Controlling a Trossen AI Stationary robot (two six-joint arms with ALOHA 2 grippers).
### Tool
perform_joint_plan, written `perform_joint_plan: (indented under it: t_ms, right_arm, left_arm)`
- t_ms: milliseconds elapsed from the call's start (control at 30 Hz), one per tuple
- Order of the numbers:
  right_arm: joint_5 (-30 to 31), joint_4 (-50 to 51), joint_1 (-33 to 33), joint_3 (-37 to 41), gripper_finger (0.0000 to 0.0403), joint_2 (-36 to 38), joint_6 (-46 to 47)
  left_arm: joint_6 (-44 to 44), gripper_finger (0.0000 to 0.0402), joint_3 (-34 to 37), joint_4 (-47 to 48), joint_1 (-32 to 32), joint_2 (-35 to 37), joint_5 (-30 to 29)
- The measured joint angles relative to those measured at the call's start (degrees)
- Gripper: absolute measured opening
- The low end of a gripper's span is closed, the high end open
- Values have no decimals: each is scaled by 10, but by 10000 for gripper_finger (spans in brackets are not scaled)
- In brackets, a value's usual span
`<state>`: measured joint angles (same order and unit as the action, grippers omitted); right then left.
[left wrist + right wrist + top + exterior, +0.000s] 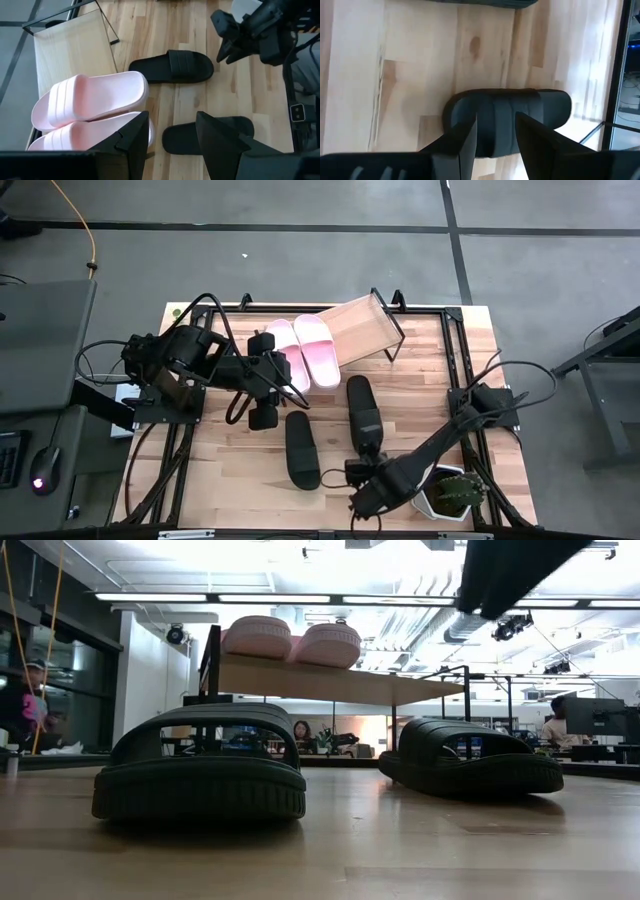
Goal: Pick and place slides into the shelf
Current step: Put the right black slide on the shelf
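Two pale pink slides (300, 350) lie side by side, soles down, on the left end of the slanted wooden shelf (365, 328) at the table's far side. Two black slides rest soles down on the tabletop, a left one (301, 448) and a right one (363, 415). My left gripper (268, 412) hangs open above the table between the pink slides and the left black slide (205, 137). My right gripper (360, 478) hovers open above the near end of the right black slide, whose strap (502, 120) shows past the fingertips. The low view shows both black slides untouched.
A small cactus in a white pot (450, 495) stands at the near right corner, beside my right arm. Black frame bars (458, 380) run along the table's left and right sides. The right part of the shelf board (70, 45) is bare. People sit in the room behind.
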<state>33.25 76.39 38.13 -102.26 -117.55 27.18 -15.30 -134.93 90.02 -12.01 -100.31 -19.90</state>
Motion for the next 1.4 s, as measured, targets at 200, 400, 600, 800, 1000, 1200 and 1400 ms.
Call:
perform_joint_plan:
  t_ms: [200, 400, 600, 800, 1000, 1200, 1400]
  right_arm:
    - [17, -1, 5, 0, 124, -19, 40]
    - [37, -9, 15, 0, 124, -21, 79]
    - [77, -8, 34, 0, 124, -22, 105]
    - [87, 2, 41, 0, 124, -22, 122]
    - [90, 3, 39, 40, 124, -22, 137]
    - [86, 0, 35, 118, 124, -22, 186]
    - [93, -23, 35, 162, 124, -22, 205]
  left_arm:
    - [-7, 152, 0, 0, 0, 0, 25]
    - [-17, 152, 0, 0, 0, 0, 45]
    - [-17, 152, 0, 0, 0, 0, 45]
    - [-17, 152, 0, 0, 0, 0, 45]
    - [-17, 152, 0, 0, 0, 0, 45]
    - [-17, 152, 0, 0, 0, 0, 45]
    - [-17, 152, 0, 0, 0, 0, 45]
